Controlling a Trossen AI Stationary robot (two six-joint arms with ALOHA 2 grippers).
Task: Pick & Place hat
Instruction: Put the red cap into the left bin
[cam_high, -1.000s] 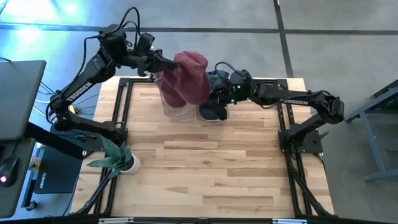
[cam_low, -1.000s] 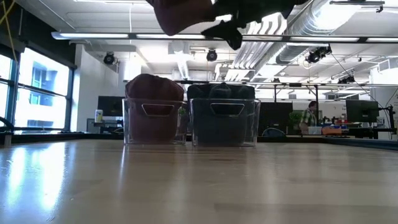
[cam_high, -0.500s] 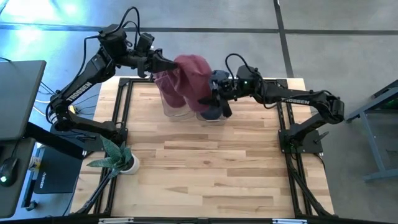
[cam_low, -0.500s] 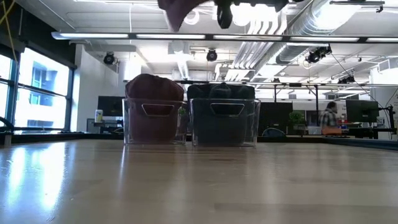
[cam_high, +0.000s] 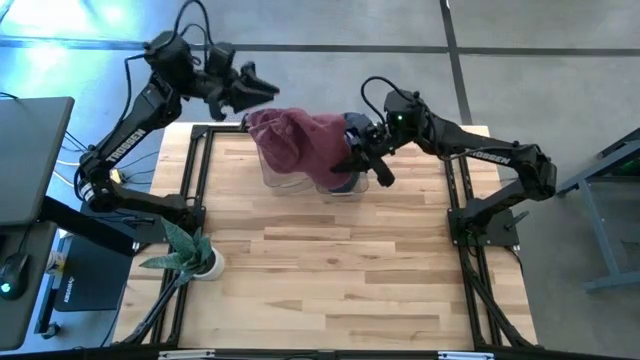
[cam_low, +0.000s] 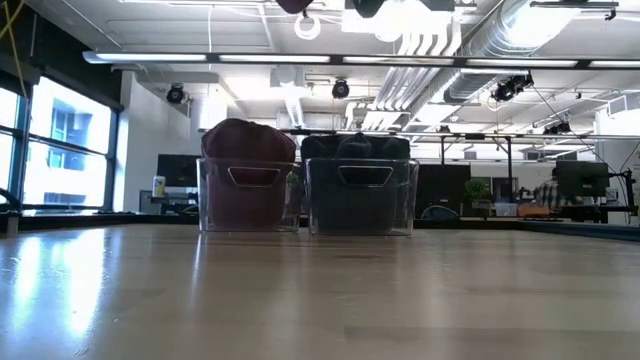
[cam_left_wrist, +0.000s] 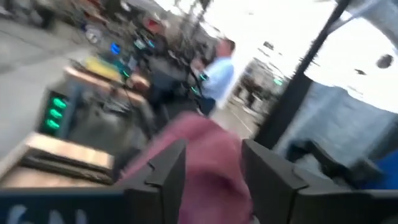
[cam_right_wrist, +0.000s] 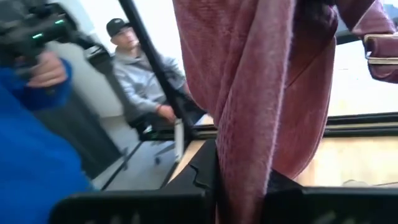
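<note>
The maroon hat is hanging above the two clear bins at the far edge of the table, draped over the left bin, which is already holding maroon fabric, and reaching toward the right bin of dark items. The right gripper is clenching the hat's fabric between its fingers (the wrist view is showing cloth pinched tight). The left gripper is standing off beyond the table's far edge, jaws parted and grasping nothing.

Judgement: the right arm is now carrying the hat alone. To place it well, it should be shifting the load squarely over the left bin and lowering until the crown is sitting inside the walls before releasing; letting go high is risking a hat snagging on the rim.
</note>
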